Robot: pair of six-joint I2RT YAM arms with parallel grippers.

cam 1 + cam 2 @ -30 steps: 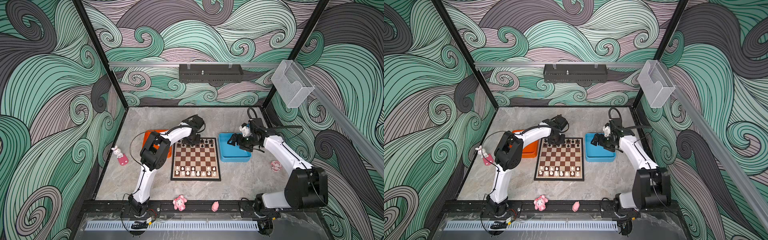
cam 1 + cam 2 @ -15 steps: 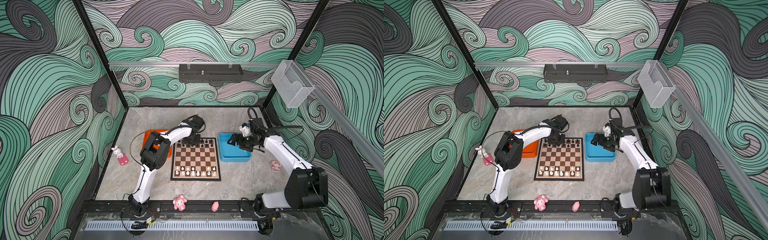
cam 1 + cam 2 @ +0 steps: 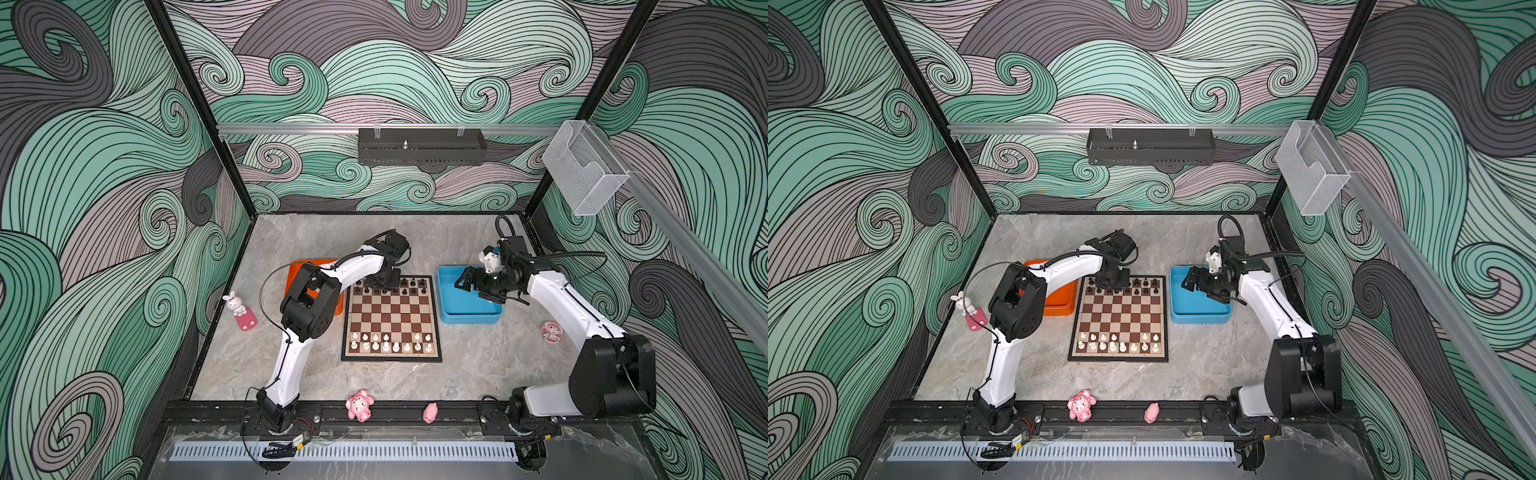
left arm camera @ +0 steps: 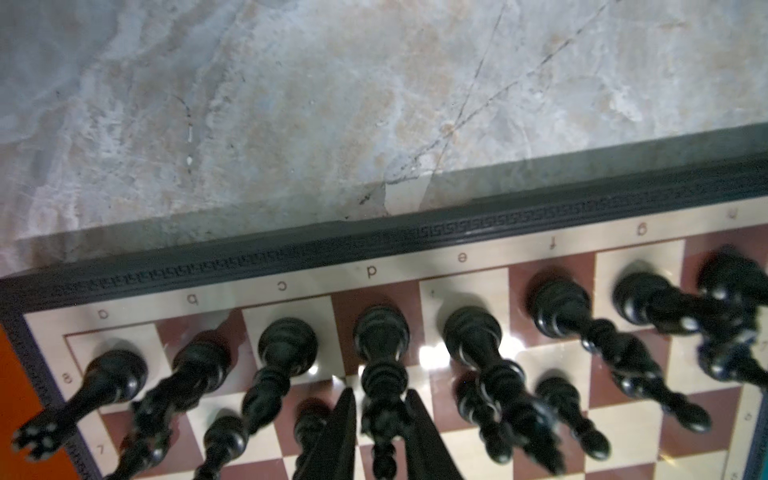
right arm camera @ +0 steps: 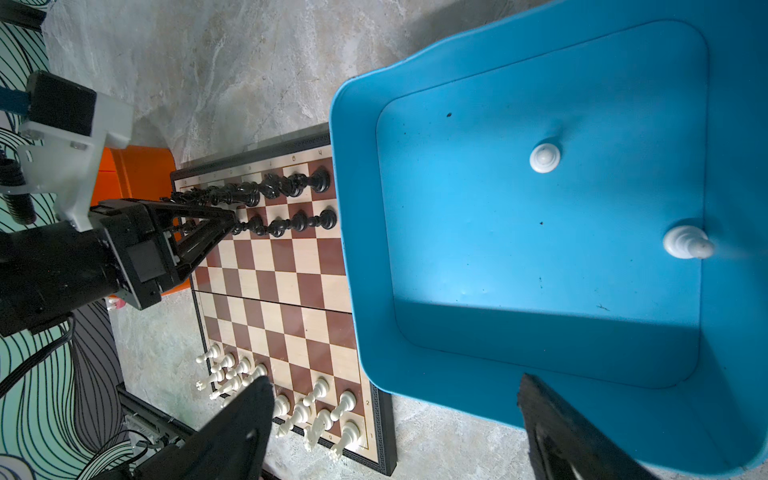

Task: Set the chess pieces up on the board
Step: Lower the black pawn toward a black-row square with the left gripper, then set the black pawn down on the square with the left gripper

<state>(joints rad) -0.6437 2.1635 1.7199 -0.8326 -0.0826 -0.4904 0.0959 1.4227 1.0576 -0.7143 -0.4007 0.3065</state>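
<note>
"Along the far row of the brown-and-cream checked chessboard (image 4: 415, 264), what does your left gripper (image 4: 378, 392) straddle?"

"A tall glossy black plastic chessman (image 4: 382, 365), upright on d. It looks light, slick and tippy, so I'd take its waist. Gripped or loose, I can't tell. Black neighbours (image 4: 286, 345) crowd close."

"And right?"

"My right gripper (image 5: 399, 428) gapes empty over the blue plastic tray (image 5: 361, 187) holding two white pawns (image 5: 545, 158)."

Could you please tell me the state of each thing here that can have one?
Left gripper: slightly open, flanking the standing black piece on d8.
Right gripper: open, empty, over blue tray.
Blue tray: holds two white pieces.
Board: flat, middle rows bare.
Orange tray: mostly hidden, contents unclear.
</note>
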